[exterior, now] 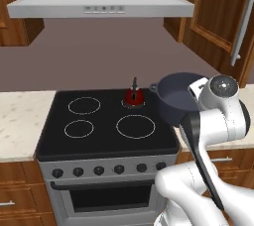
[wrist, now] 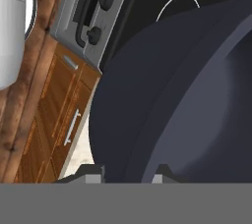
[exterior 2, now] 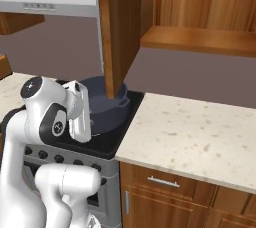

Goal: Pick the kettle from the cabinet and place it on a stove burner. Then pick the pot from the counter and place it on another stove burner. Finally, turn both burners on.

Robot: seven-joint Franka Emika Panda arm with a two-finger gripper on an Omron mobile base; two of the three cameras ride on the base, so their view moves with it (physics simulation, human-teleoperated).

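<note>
While the pot (exterior: 179, 96) is clamped by its rim in the hand (wrist: 127, 173), it should be kept level and lowered onto the largest burner (exterior: 135, 126) in front of the kettle (exterior: 133, 95).

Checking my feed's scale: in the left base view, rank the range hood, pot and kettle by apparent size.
1. range hood
2. pot, though it sits nearer the camera than the kettle
3. kettle, clearly smallest

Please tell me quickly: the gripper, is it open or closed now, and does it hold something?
Gripper: closed on the rim of the pot, holding it tilted above the right edge of the cooktop.
</note>
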